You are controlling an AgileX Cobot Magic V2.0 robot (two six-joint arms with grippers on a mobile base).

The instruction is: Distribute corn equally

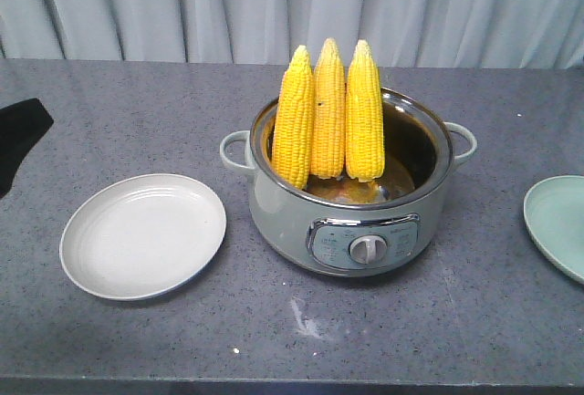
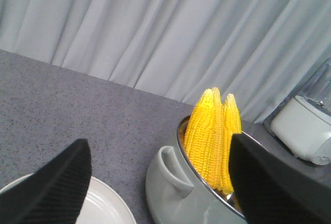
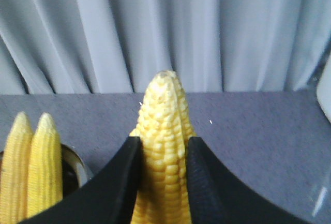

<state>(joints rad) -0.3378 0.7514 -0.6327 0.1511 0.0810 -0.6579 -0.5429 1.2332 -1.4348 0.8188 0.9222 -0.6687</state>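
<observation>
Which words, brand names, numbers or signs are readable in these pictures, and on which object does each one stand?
No text can be read.
On the pot, the control panel: tiny print around the knob, too small to read.
On the blender: no readable marks.
On the corn, the white plate and the green plate: no text.

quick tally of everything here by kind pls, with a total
corn cobs: 4 (3 standing in the electric pot, plus the held cob in the right gripper)
plates: 2 (white plate, pale green plate)
electric pot: 1
blender: 1
total: 8
</observation>
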